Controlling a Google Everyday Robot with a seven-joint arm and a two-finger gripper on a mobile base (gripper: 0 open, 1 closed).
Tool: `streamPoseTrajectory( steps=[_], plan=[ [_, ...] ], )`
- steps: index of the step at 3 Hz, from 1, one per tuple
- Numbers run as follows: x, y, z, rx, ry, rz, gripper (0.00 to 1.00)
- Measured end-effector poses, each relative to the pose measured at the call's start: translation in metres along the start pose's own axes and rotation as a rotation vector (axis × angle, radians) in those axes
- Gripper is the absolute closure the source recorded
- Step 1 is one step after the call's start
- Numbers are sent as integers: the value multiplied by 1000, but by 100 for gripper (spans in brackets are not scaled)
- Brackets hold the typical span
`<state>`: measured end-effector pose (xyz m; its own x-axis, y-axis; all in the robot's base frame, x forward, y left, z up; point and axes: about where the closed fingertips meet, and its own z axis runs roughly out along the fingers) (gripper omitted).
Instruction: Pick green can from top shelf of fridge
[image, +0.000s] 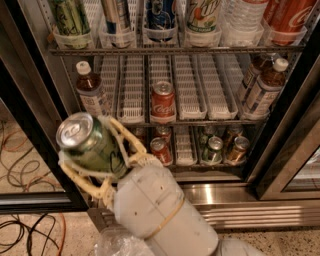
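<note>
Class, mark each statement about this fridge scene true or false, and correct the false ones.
1. The gripper holds the green can. True.
2. The green can stands on the top shelf. False: it is tilted in the gripper at lower left, in front of the fridge.
3. A red can stands on the middle shelf. True.
4. Nothing stands below the middle shelf. False: several cans stand there.
</note>
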<state>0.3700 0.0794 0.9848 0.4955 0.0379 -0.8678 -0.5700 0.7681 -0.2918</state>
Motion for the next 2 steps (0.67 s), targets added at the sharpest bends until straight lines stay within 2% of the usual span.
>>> streamPoseTrajectory(
  steps=[1, 2],
  plan=[
    [1, 19, -8, -23, 3, -24, 100],
    [1, 19, -8, -23, 3, -24, 100]
  ],
)
